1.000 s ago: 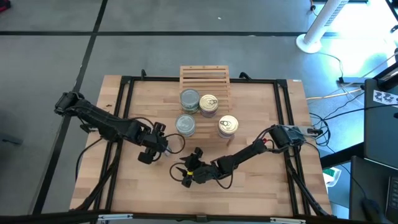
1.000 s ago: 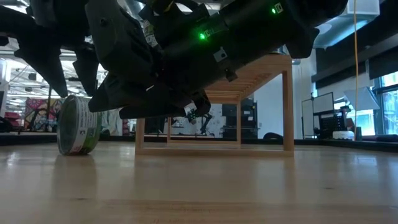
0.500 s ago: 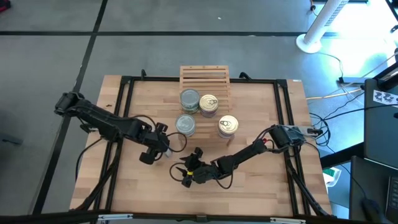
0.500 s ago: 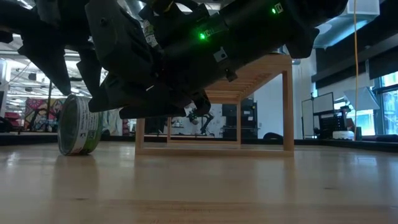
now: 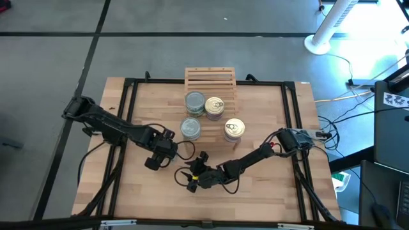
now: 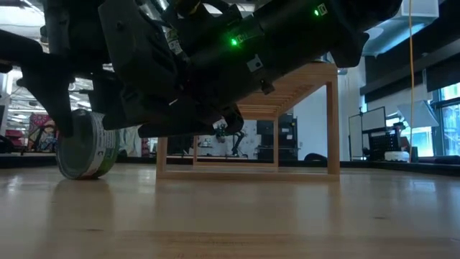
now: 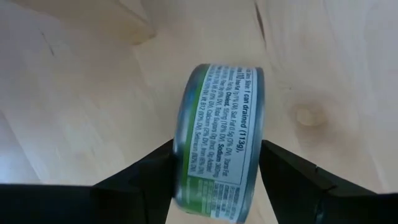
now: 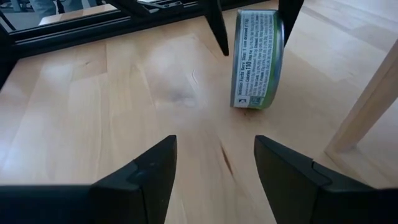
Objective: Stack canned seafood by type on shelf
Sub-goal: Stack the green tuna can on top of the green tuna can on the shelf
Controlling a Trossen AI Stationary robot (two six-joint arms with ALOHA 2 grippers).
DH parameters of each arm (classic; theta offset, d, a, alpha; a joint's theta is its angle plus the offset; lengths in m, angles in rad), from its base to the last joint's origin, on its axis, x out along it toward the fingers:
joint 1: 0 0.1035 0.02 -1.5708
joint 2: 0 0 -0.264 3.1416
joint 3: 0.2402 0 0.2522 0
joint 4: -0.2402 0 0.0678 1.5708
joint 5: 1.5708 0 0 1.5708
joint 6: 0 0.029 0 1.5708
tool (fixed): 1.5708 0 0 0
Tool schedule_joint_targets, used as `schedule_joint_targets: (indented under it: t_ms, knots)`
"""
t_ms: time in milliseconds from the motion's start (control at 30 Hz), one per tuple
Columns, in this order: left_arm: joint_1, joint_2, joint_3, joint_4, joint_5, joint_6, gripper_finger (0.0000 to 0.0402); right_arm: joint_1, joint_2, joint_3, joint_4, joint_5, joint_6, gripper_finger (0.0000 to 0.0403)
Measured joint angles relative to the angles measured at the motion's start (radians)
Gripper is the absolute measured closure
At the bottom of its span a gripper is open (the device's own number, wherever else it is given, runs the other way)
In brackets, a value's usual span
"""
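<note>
Left gripper [image 7: 214,171] has its fingers open around a green-labelled tin [image 7: 219,140] standing on its rim on the tabletop [image 5: 268,191], near the shelf [image 5: 210,79], probably to tip it flat for stacking. Right gripper [image 8: 214,163] waits nearby, fingers spread, holding nothing.

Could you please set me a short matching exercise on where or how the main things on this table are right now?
Things:
1. tin on its edge
2. right gripper
3. shelf
4. golden-topped tin

States:
A. open, holding nothing
B. lying flat, in front of the shelf's right end
C. between the fingers of the left gripper
D. light slatted wood, farthest from both arms' bases

Pairs: 1-C, 2-A, 3-D, 4-B
</note>
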Motion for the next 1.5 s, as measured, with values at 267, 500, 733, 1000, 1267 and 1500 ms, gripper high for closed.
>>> schedule_joint_targets:
  t_ms: [267, 500, 733, 1000, 1267, 1500]
  knots:
    - [-0.005, 0.006, -0.001, 0.001, 0.003, -0.021, 0.0245, 0.000, 0.000, 0.000, -0.021, 0.000, -0.001, 0.0187]
    - [-0.005, 0.004, -0.001, -0.001, 0.009, -0.138, 0.0269, 0.002, -0.001, 0.000, -0.028, -0.005, -0.024, 0.0187]
    - [-0.005, -0.043, 0.033, -0.009, 0.129, -0.306, 0.0269, 0.010, -0.017, 0.000, -0.038, -0.033, -0.058, 0.0187]
    - [-0.005, -0.193, 0.053, -0.011, 0.180, -0.488, 0.0269, 0.064, -0.065, 0.000, -0.057, 0.020, -0.166, 0.0187]
    - [-0.011, -0.376, 0.053, 0.035, 0.180, -0.696, 0.0269, 0.115, -0.112, 0.000, -0.097, 0.152, -0.287, 0.0187]
    - [-0.007, -0.487, 0.053, 0.265, 0.120, -0.800, 0.0269, 0.140, -0.139, 0.000, -0.087, 0.271, -0.427, 0.0187]
